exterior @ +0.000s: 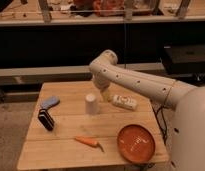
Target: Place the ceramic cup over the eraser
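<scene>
The ceramic cup (91, 104) is a small plain white cylinder standing upright near the middle of the wooden table (66, 150). A black block with a pale edge (45, 120), which looks like the eraser, stands near the table's left edge, well left of the cup. My gripper (104, 94) hangs at the end of the white arm (141, 85), just right of the cup and slightly behind it, near its top. It holds nothing that I can see.
A white oblong labelled bottle (125, 102) lies right of the gripper. A carrot (88, 142) lies near the front edge. An orange plate (136, 144) sits at the front right. A blue-grey flat object (49, 102) lies behind the black block. Dark shelving stands behind the table.
</scene>
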Controlling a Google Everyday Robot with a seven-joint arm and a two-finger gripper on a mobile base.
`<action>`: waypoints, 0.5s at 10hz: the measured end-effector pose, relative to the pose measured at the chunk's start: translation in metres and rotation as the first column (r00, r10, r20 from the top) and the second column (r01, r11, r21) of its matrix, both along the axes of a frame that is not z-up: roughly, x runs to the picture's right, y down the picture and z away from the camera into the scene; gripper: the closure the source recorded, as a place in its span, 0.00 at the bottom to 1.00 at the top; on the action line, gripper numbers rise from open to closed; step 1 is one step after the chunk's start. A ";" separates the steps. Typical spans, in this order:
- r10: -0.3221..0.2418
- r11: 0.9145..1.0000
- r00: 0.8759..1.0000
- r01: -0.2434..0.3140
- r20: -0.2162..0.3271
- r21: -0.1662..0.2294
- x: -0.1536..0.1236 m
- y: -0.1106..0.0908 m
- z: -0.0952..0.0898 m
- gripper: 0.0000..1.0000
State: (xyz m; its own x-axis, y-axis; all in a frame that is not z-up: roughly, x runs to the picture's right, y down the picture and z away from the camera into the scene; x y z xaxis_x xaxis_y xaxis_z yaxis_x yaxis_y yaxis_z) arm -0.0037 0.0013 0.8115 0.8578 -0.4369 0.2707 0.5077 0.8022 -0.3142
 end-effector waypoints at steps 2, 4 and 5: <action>-0.011 1.000 1.000 0.011 0.014 -0.003 -0.013 0.002 0.003 0.20; -0.024 1.000 1.000 0.024 0.021 -0.007 -0.011 0.004 0.008 0.20; -0.028 0.999 0.999 0.029 0.033 -0.015 -0.017 0.006 0.010 0.20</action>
State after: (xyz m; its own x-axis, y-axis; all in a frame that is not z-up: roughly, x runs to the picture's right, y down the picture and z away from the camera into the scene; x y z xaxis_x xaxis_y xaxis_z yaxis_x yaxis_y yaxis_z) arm -0.0210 0.0076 0.8210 0.8357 -0.4566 0.3052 0.5405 0.7823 -0.3097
